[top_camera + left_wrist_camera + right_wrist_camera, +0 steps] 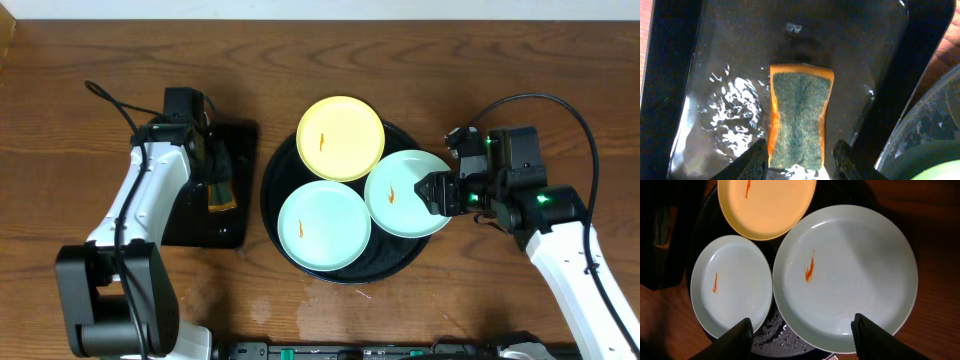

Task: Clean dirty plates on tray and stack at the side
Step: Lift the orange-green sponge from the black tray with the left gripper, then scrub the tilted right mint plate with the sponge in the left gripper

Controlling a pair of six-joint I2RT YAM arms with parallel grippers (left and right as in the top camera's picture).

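Overhead, three orange-smeared plates lie on the round tray (272, 190): the yellow plate (341, 138) far, the left mint plate (324, 226) near, the right mint plate (405, 193) overhanging the rim. The right jaws gape wide and empty, hovering above that plate's right part. The left jaws, open, flank the sponge (801, 120) in the rectangular tray (730, 60).

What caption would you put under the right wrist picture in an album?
Open right gripper over the black tray: pale yellow plate and two mint plates, each orange-smeared.
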